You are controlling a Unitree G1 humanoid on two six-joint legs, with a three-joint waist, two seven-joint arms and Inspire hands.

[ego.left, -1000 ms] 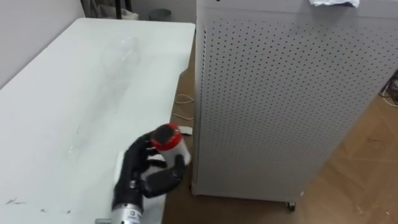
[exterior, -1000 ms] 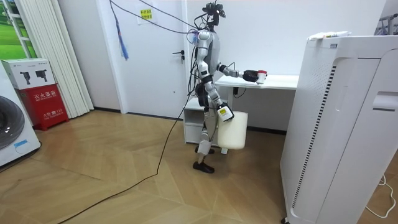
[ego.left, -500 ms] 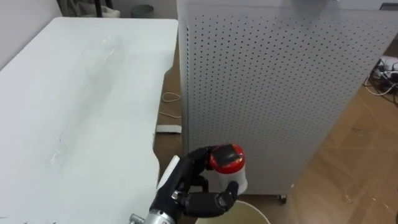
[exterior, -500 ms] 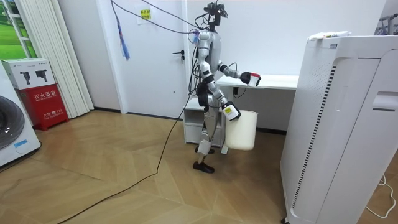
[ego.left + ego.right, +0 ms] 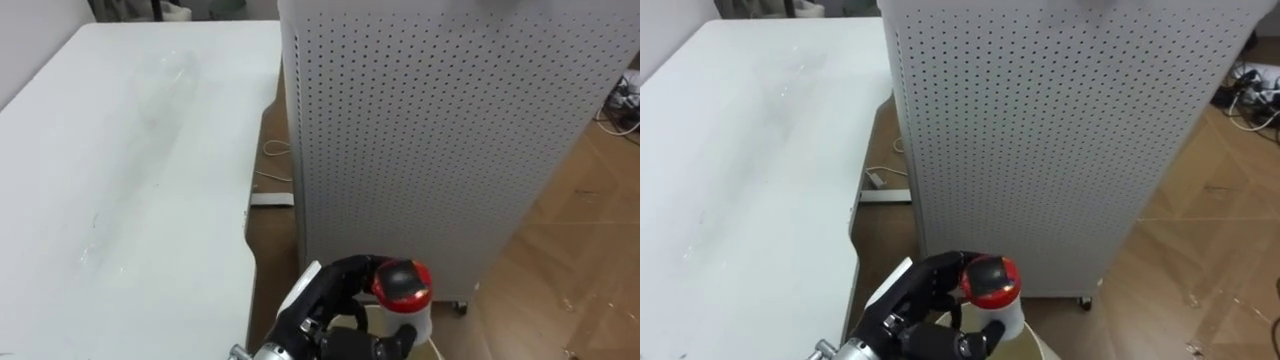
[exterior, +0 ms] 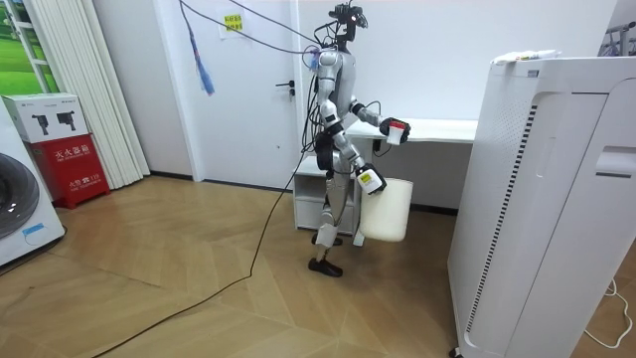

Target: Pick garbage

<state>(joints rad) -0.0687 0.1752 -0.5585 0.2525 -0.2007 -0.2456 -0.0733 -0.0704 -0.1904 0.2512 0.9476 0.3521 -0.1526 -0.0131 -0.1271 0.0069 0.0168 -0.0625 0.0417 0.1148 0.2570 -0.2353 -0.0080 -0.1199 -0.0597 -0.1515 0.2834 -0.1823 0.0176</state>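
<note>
Left eye view, red-capped bottle (image 5: 404, 292) gripped in left robot hand (image 5: 332, 306)

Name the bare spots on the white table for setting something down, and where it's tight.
The table is bare across its near half, with only faint glare toward the far end. Tight: the gap between table edge and perforated cabinet, at whose near end the left hand holds the red-capped bottle.

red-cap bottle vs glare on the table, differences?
The red-capped bottle is opaque white; the glare is only a faint reflection. The red-capped bottle stands upright in the left hand, off the table; the glare shows on the table. Only the red-capped one is a bottle.
</note>
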